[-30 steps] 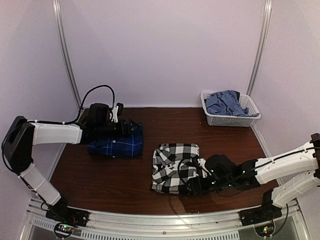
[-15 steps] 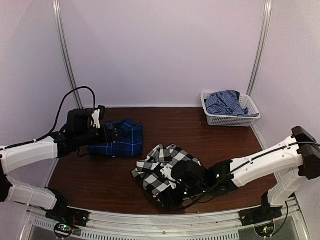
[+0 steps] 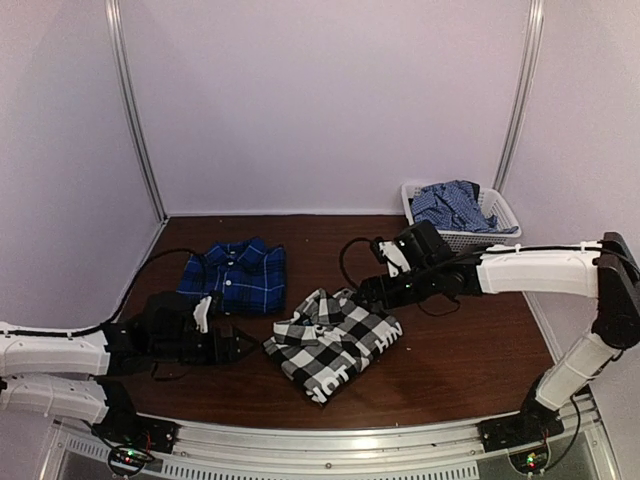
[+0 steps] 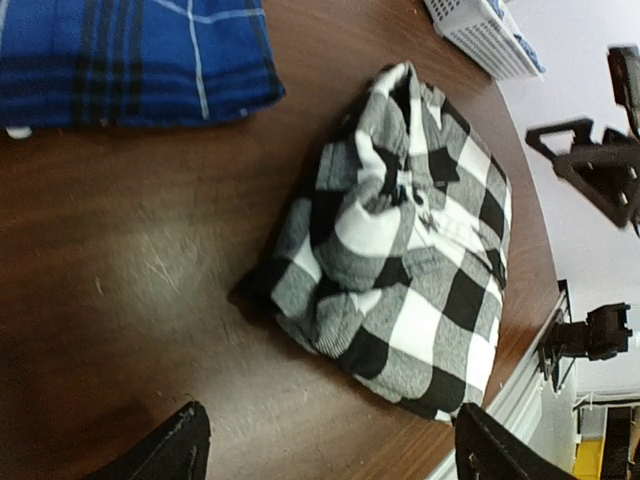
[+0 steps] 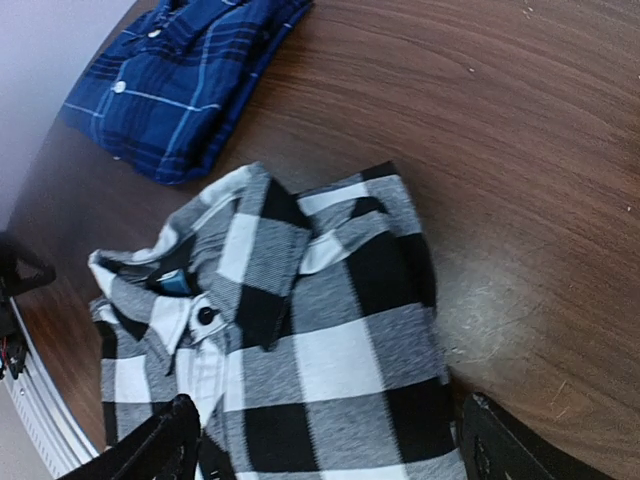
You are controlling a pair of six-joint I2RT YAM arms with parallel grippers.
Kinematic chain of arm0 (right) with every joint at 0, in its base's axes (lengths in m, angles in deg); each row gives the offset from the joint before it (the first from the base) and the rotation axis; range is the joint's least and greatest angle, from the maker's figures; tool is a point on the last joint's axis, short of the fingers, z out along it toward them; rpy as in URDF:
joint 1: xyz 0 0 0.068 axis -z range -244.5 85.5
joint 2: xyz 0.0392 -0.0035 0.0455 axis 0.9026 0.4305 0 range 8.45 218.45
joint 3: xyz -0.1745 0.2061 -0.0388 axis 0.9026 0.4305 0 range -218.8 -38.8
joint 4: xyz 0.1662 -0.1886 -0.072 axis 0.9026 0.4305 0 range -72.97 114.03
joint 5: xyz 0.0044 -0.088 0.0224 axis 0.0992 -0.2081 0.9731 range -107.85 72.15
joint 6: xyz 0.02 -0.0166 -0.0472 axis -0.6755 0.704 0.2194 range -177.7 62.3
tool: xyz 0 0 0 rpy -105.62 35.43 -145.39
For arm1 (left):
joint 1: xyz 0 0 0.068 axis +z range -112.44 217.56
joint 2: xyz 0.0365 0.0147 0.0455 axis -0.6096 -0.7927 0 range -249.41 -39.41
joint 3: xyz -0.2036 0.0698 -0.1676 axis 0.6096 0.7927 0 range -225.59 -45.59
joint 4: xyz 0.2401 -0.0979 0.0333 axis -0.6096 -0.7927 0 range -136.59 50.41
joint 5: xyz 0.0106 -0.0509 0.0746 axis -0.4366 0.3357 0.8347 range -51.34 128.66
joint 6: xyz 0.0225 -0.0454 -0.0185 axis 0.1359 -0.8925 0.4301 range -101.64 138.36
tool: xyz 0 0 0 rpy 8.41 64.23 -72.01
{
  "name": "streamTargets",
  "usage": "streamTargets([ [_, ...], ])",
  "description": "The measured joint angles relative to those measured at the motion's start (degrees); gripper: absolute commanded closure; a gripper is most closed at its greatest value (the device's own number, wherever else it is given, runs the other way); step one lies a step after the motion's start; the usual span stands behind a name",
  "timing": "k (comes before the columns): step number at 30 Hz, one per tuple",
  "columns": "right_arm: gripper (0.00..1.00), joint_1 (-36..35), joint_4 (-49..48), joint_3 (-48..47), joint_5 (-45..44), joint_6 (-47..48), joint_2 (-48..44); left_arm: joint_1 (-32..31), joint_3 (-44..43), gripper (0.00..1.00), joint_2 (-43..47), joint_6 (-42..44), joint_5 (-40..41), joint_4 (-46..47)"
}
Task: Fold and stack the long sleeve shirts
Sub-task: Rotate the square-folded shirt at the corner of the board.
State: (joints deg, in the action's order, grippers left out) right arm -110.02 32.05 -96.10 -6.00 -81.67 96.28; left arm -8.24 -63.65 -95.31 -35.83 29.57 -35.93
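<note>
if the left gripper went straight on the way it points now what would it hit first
Probably the black-and-white checked shirt, lying straight ahead between the left gripper's open fingers.

Black-and-white checked shirt (image 3: 330,345): white lettering (image 3: 338,378) is being shown along its near and right edges in the top view. The letters are being blurred too far to be read.
Wrist views: no writing is being picked up – only checks and plaid.

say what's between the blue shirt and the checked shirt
Only bare table; blue shirt and checked shirt lie apart, clearest in the left wrist view.
</note>
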Motion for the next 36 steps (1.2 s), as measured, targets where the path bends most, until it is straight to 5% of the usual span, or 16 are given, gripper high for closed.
streamTargets([
  [10,0.12,8.7,1.6,-5.8,10.6,6.3,15.3,-6.1,1.7,0.15,-10.3,-9.0,-0.8,9.9],
  [18,0.33,10.0,0.0,-5.5,17.0,7.3,17.0,-6.1,-2.3,0.35,-23.0,-9.8,-4.0,16.7],
  [26,0.46,10.1,-8.5,8.2,20.6,2.0,10.7,-4.3,-5.6,0.53,-29.8,-9.5,-7.7,23.4],
  [29,0.45,9.2,-11.9,14.1,20.5,-1.5,5.8,-3.1,-6.3,0.55,-32.3,-9.4,-8.9,25.4],
  [36,0.24,0.4,-18.8,23.1,17.5,-10.9,-4.2,2.4,-9.6,0.51,-36.7,-6.5,-12.2,26.7],
])
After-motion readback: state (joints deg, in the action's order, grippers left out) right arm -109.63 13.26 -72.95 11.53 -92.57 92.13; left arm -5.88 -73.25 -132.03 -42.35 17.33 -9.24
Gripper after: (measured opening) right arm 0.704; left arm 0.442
